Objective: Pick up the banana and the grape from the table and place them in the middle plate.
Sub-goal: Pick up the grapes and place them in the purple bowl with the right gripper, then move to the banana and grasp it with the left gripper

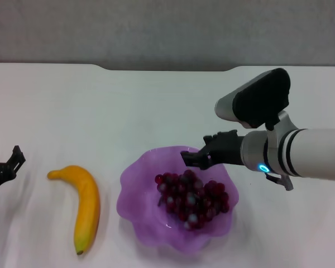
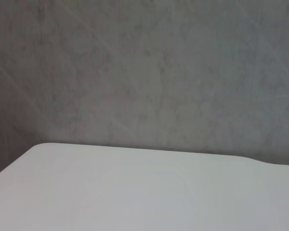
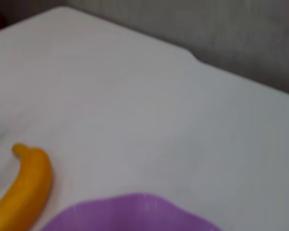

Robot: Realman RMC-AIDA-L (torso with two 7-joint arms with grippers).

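One left gripper [image 1: 8,164] sits parked at the table's [image 1: 156,106] left edge; whether its jaws are spread or pressed together cannot be told. One banana [image 1: 85,205] lies on the bare tabletop just left of the one middle plate [image 1: 135,184], apart from it, with nothing lying between them. One grape [image 1: 191,199] bunch rests inside the plate. One right gripper [image 1: 194,158] hangs over the plate's far rim, just beyond the bunch, jaws slightly parted and pinching nothing. Behind the table's notched far edge stands a grey wall [image 1: 167,28].
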